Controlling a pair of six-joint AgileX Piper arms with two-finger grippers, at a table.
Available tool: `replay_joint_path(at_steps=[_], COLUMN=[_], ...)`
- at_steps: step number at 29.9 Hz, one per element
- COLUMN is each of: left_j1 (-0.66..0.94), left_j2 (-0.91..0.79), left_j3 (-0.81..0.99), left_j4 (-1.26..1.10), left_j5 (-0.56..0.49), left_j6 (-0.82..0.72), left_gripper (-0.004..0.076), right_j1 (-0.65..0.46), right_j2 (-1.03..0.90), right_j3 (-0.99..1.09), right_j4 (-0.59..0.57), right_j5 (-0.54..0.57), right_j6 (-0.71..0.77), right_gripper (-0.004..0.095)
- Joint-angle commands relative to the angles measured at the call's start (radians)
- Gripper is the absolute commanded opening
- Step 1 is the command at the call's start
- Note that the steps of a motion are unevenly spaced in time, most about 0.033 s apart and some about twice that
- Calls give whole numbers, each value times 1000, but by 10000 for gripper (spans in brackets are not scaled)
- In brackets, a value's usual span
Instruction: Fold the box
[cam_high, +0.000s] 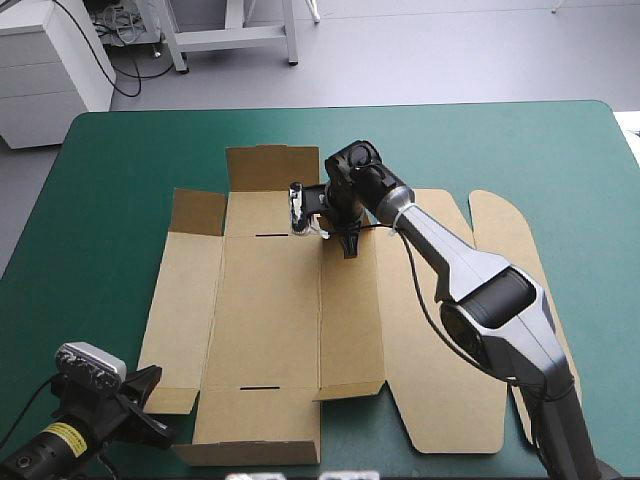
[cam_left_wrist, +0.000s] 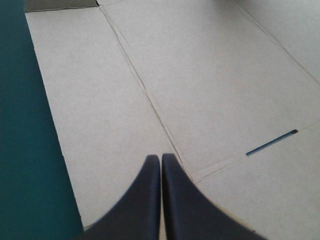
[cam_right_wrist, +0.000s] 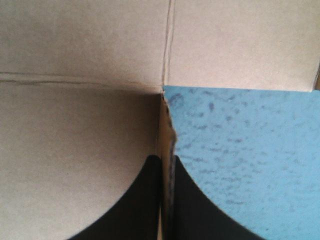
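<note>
One sheet of brown board, the box (cam_high: 270, 320), lies spread flat on the teal-green cover (cam_high: 120, 170). My right gripper (cam_right_wrist: 164, 159) is at the sheet's far side. Its black fingers are all but closed, with a thin edge of board pinched between them. Ahead of the tips a crease crosses more flat board. A brown panel lies on one side of the fingers and bare cover on the other. My left gripper (cam_left_wrist: 161, 159) sits at the box's near left corner, fingers pressed together in one point, holding nothing. Board spreads under and ahead of them, with a crease running away from the tips and a short slot off to one side.
</note>
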Motion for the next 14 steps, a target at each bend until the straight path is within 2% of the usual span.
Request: replay_joint_path(at_steps=[1,5,9,14], left_j1=[-5,-5,-5,-5], left_j2=[10,10,10,10], left_j3=[-30,-30,-30,-30], left_j4=[-7,-7,-7,-7], left_j5=[-67,-67,-67,-67], left_j6=[-6,-6,-6,-6], left_gripper=[-8,-8,-8,-8], right_j1=[-5,-5,-5,-5], right_j2=[-44,-44,-44,-44], right_j3=[-26,-26,-26,-26], right_j4=[-9,-13,-20,-59], right_j5=[-56,-56,-104,-156], right_j6=[21,46,53,88], right_gripper=[18,179,364,499])
